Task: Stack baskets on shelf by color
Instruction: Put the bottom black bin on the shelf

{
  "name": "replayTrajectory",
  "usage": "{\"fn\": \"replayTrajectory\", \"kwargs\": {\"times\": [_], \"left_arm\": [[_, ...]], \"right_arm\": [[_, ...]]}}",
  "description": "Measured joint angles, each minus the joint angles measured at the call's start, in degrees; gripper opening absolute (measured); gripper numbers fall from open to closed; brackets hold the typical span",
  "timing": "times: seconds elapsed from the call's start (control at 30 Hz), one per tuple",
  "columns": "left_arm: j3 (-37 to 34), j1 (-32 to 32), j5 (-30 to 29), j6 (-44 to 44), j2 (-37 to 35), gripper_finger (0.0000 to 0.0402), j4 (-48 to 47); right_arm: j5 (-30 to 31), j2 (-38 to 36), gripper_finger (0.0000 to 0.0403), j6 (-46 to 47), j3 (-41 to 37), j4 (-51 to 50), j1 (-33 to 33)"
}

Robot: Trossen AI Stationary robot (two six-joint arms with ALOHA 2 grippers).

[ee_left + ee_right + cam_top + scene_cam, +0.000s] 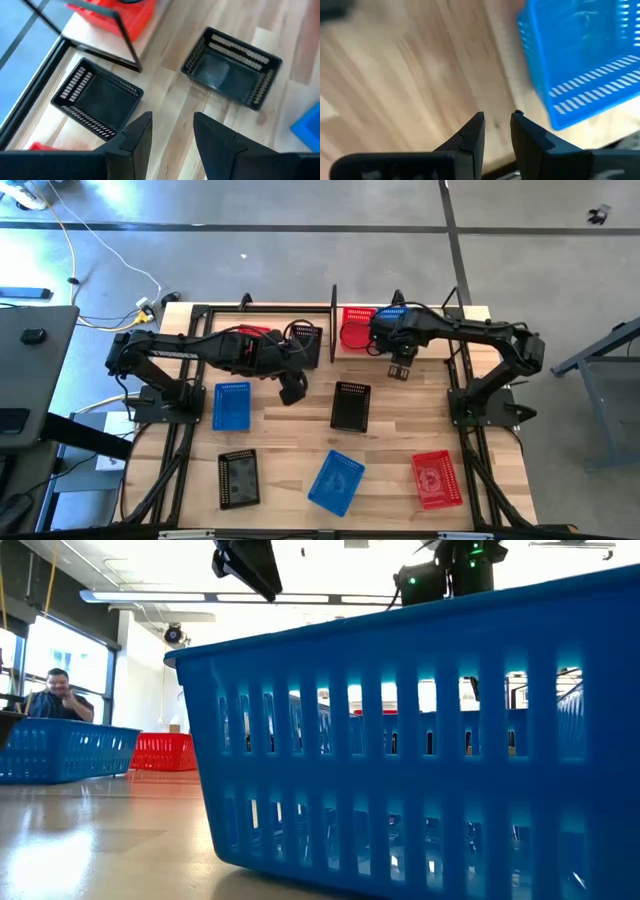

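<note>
In the high view the shelf (440, 340) stands at the table's far edge, with a red basket (356, 327) and a blue basket (390, 313) on its wooden floor. My right gripper (400, 369) hangs open just in front of the shelf; in the right wrist view its fingers (497, 125) are over bare wood beside the blue basket (585, 65). My left gripper (293, 390) is open over the table's middle, between two black baskets (97, 102) (232, 67). Its open fingers (172, 131) hold nothing.
More baskets rest flat on the table: blue (232, 405), black (350, 406), black (238, 478), blue (336, 482), red (437, 478). Another red one (255, 332) shows under the left arm. A person (55, 698) sits beyond the table. Bare wood lies between the baskets.
</note>
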Motion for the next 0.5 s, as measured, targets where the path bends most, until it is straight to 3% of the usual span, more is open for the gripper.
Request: {"fn": "replayTrajectory", "kwargs": {"times": [0.23,0.5], "left_arm": [[-0.04,-0.14,-0.04,5.57,-2.33,0.0133,-1.69],[-0.04,0.69,-0.41,6.39,-4.95,0.0133,-5.58]], "right_arm": [[-3.75,0.00,0.0081,14.31,3.15,-0.78,6.22],[-13.53,-0.02,0.0081,21.06,5.03,4.34,15.16]]}}
